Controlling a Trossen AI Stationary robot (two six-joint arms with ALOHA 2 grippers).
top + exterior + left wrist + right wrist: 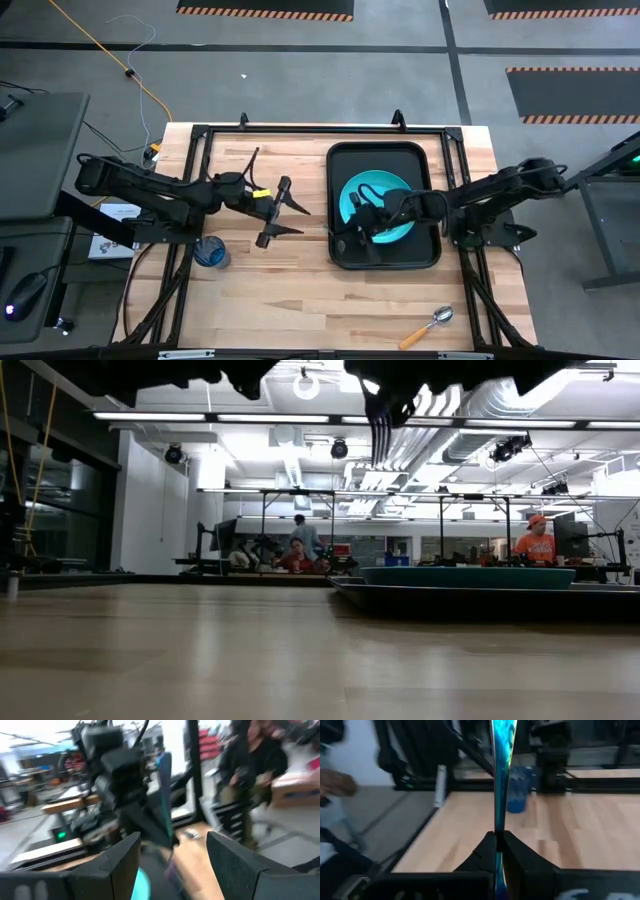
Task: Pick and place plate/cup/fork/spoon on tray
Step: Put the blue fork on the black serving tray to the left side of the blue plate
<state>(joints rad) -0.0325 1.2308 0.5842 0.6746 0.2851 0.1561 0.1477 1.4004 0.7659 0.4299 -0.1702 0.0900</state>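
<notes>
The round turquoise plate lies flat inside the black tray, a rectangular piece with rounded corners and a low raised rim that sits on the right half of the table. In the low view the plate's shallow rim shows as a smooth teal band above the tray's dark edge.

The right gripper hangs over the tray's near-left part. In its wrist view its jaws are pressed together on a thin, glossy, iridescent blue-green strip standing on edge; what this strip belongs to cannot be told.

The small translucent dark-blue cup stands upright on the pale wood-plank tabletop near the left edge, well apart from the tray. A spoon with an orange handle lies by the front right corner.

The left gripper hovers over bare wood left of the tray, jaws wide apart with nothing between them.

No writing can be read.
</notes>
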